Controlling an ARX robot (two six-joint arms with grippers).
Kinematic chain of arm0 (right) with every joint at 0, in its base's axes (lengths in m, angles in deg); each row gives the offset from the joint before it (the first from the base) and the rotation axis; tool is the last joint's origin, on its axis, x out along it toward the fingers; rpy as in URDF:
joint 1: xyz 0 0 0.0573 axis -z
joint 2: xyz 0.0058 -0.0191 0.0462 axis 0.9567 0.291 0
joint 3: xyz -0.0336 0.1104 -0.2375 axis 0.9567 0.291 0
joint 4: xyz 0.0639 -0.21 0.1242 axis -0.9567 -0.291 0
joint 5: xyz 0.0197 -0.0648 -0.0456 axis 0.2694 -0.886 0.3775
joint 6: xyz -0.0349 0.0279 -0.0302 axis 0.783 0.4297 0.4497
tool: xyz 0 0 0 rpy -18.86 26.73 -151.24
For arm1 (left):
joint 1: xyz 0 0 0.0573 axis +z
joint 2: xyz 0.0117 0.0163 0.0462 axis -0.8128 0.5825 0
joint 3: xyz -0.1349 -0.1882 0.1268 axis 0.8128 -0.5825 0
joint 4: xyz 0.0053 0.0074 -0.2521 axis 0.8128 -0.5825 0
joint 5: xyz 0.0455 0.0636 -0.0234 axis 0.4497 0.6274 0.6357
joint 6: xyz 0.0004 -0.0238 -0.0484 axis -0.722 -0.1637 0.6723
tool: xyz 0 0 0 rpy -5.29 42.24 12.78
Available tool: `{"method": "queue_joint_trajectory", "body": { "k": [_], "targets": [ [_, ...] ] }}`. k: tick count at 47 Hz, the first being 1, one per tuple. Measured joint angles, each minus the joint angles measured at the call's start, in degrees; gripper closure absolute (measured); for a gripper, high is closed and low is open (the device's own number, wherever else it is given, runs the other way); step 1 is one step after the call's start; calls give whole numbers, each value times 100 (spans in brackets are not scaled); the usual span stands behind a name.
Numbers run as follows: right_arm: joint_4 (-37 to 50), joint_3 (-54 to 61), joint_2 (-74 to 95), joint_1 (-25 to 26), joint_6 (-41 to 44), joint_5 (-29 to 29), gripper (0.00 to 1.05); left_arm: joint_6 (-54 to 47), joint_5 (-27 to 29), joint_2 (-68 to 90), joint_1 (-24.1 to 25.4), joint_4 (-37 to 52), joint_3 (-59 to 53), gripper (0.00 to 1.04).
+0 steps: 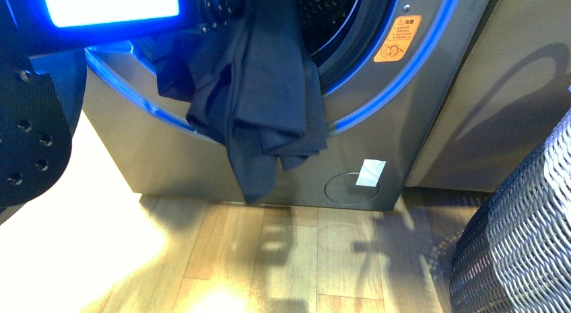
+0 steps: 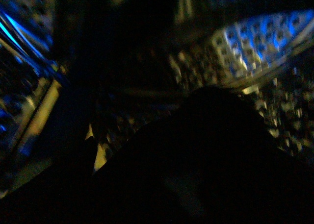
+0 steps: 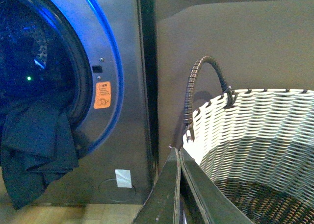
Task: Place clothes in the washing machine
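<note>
Beside the porthole of the silver washer (image 1: 269, 171), an orange sticker (image 1: 397, 38) bears writing too small to read. Limp navy clothes (image 1: 259, 104) hang folded over its rim. The right gripper (image 3: 179, 158) is pinched closed above a woven basket (image 3: 255, 121). The left gripper's state cannot be told: its view is dark.

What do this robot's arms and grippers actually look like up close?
In the front view the left arm is black, with a glowing blue-white light bar on top and a flat black plate dotted with screw holes. The right gripper shows as two long, flat, dark olive-grey fingers tapering to thin tips. No cables or printed markings show.
</note>
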Motion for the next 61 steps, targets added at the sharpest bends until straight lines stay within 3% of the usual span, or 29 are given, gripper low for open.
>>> {"method": "queue_joint_trajectory", "body": {
  "k": [10, 25, 43, 61],
  "targets": [
    [0, 0, 0, 0, 0, 0, 102, -133, -330, -616, -63, -184, -1320, 6],
    [0, 0, 0, 0, 0, 0, 102, 0, -323, -2485, -52, 1106, -3904, 6],
    [0, 0, 0, 0, 0, 2, 102, 13, -345, -4144, -55, 2033, -6282, 6],
    [0, 0, 0, 0, 0, 0, 102, 101, -737, -5976, -55, 2879, -8548, 6]
  ]
}}
